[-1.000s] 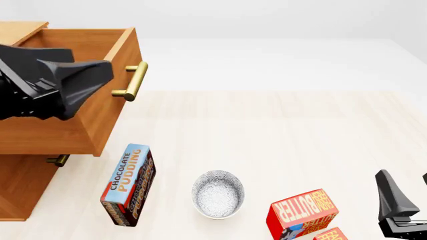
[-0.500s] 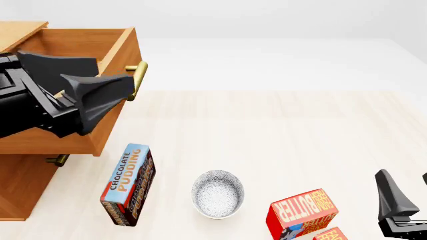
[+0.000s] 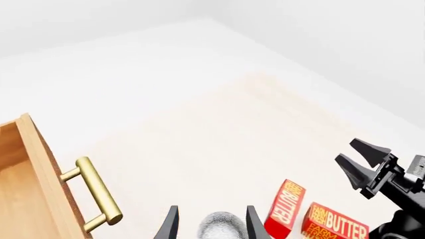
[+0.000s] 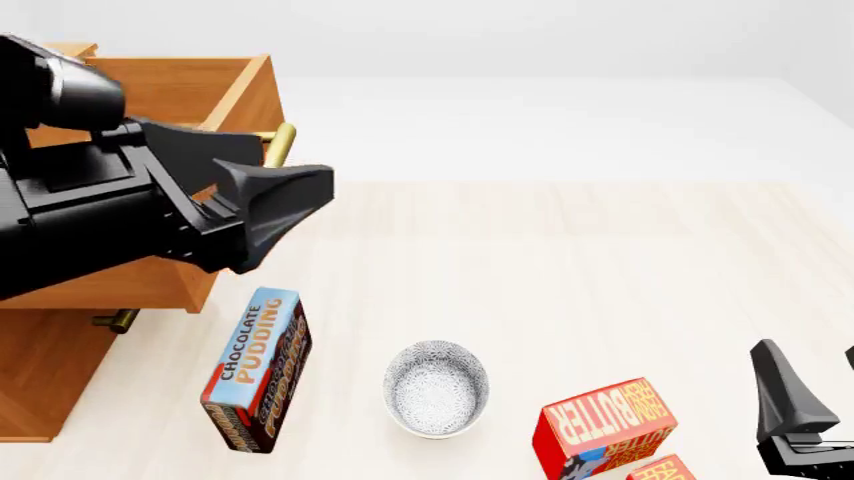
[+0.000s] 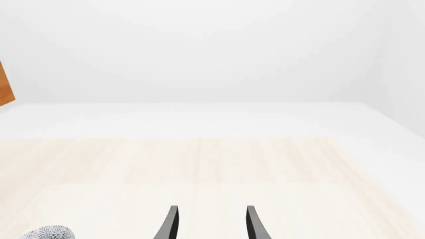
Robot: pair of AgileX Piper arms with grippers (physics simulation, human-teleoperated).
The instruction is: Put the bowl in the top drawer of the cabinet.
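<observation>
Boxes: pudding box (image 4: 256,368) left of bowl (image 4: 435,387), butter box (image 4: 603,424) right.

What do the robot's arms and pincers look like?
Both are matte black and blocky, with angular plastic-looking shells. The left pincer tapers into wedge-shaped fingers; the right pincer has two pointed black fingers on a grey-accented mount. No cables or markings show.

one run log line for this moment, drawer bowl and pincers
top drawer: open | bowl: on table, untouched | left pincer: open, empty | right pincer: open, empty
</observation>
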